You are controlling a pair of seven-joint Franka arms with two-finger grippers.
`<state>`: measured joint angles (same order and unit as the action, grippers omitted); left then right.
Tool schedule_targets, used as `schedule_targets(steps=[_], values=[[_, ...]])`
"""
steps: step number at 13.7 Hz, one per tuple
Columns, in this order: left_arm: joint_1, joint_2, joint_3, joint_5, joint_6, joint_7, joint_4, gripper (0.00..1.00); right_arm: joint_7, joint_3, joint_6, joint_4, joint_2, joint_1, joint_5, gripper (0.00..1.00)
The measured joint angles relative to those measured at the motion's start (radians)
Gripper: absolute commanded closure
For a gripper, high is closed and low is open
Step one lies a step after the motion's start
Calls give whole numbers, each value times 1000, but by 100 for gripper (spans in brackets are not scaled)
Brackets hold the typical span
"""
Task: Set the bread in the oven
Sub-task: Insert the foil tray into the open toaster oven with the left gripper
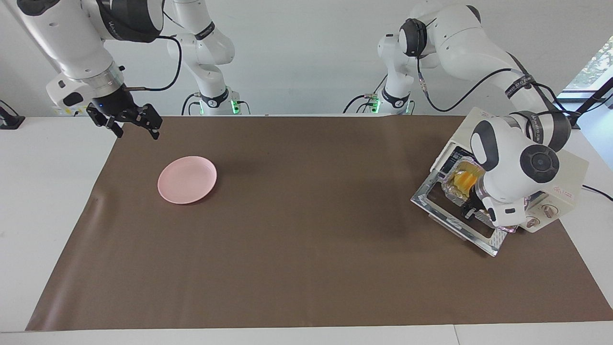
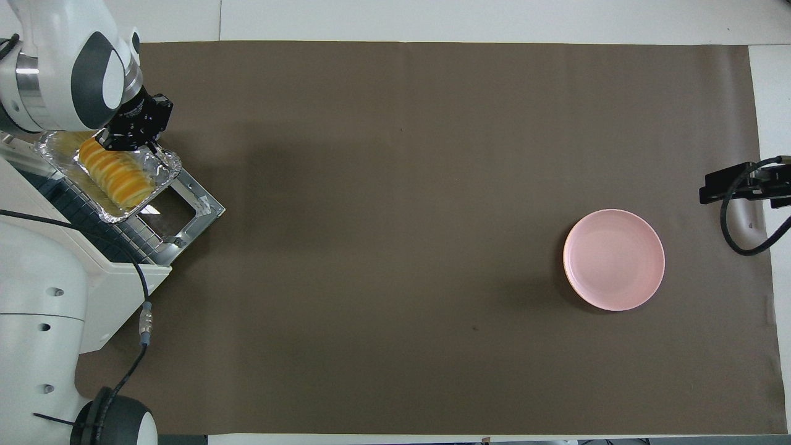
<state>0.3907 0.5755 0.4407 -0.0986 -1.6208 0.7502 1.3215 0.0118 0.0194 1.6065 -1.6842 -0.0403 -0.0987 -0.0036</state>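
Observation:
The bread [image 2: 114,176] [image 1: 462,179], a ridged golden-yellow loaf, lies in a silver foil tray [image 2: 164,162] [image 1: 448,188]. My left gripper [image 2: 148,145] [image 1: 468,211] is shut on the tray's rim at the end away from the oven. The tray hangs at the mouth of the cream-white oven [image 1: 570,177] [image 2: 133,275], partly over its wire rack [image 2: 93,213] and over the hinge of its door [image 1: 450,218] [image 2: 198,207], which lies open and flat. In the facing view my left wrist hides much of the tray. My right gripper [image 1: 134,125] [image 2: 704,190] waits open and empty over the mat's edge beside the pink plate.
A round pink plate [image 1: 187,178] [image 2: 613,259] lies empty on the brown mat [image 1: 306,239] toward the right arm's end. The oven stands at the left arm's end, its open door stretching onto the mat.

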Motion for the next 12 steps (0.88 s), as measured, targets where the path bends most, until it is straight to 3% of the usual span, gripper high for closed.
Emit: schedule_targets(steps=[12], values=[[7,-109,13,64,-136,-3,229,100,0,0,0,0,0,0,0,0]])
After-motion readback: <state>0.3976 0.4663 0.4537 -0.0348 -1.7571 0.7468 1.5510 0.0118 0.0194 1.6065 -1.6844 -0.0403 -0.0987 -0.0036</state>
